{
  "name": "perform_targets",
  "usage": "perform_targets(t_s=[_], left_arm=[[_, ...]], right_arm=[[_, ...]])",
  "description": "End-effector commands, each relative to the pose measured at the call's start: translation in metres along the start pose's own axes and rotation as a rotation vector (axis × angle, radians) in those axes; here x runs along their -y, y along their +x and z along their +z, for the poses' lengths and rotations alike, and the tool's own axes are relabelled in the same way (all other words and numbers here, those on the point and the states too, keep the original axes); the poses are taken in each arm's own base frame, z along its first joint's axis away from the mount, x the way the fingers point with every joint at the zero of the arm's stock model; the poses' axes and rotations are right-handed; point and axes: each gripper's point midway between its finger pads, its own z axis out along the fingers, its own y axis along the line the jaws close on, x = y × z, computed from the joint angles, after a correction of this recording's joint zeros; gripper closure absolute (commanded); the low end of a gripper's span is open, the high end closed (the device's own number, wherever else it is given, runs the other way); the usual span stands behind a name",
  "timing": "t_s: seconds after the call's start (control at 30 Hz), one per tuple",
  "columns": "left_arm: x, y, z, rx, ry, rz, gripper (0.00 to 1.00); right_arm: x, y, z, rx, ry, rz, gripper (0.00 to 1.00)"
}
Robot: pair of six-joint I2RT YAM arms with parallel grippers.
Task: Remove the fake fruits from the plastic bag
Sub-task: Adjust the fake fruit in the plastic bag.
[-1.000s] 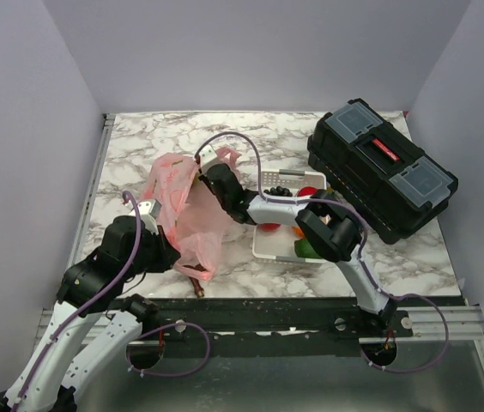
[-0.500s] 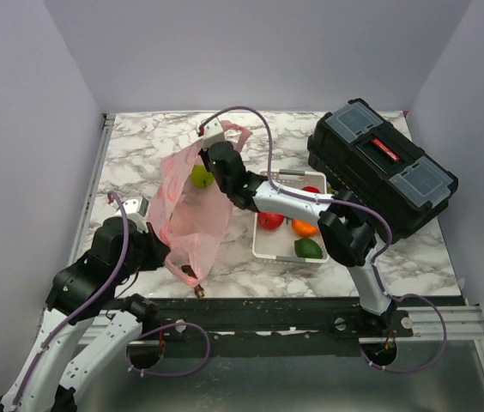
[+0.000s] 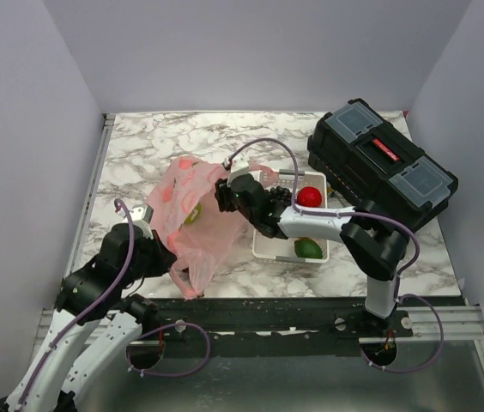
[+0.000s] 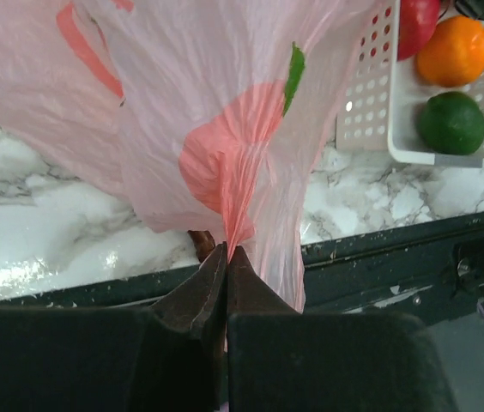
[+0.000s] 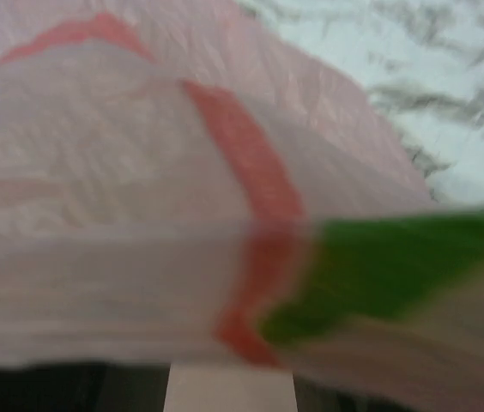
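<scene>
Marble table [image 3: 139, 154]: white top, grey veining, fills mid-frame in the top view. Black toolbox [image 3: 382, 168] sits at upper right, set askew. White perforated tray [image 3: 263, 249] rests at centre, just left of the toolbox's near end, close to the table's front edge. Pink plastic bag [image 3: 199, 249] left of the tray; contact with the marble unclear.
</scene>
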Motion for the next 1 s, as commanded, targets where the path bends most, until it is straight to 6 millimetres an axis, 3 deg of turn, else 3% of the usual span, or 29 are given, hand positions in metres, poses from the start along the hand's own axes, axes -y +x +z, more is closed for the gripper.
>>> perform_targets(t_s=[0.0,0.23,0.4,0.67,0.97], left_arm=[[0.01,0.014,0.006,-0.107,0.027,-0.036,1.0],[0.022,0.007,-0.001,-0.086,0.091,0.0,1.0],[0.023,0.013,0.003,-0.118,0.1,0.007,1.0],[0.025,0.017,0.01,-0.146,0.113,0.026,1.0],[0.018,0.017,0.01,-0.149,0.087,0.067,1.0]], right_arm=[[-0.029,0.056,-0.011,-0.15,-0.147,0.132,0.46],[-0.076,0.057,-0.014,-0.136,-0.316,0.171,0.23],[-0.072,0.06,0.006,-0.1,-0.258,0.19,0.07],[-0.059,0.046,0.036,0.003,-0.13,0.256,0.0],[-0.072,0.038,0.06,0.073,-0.155,0.285,0.0]])
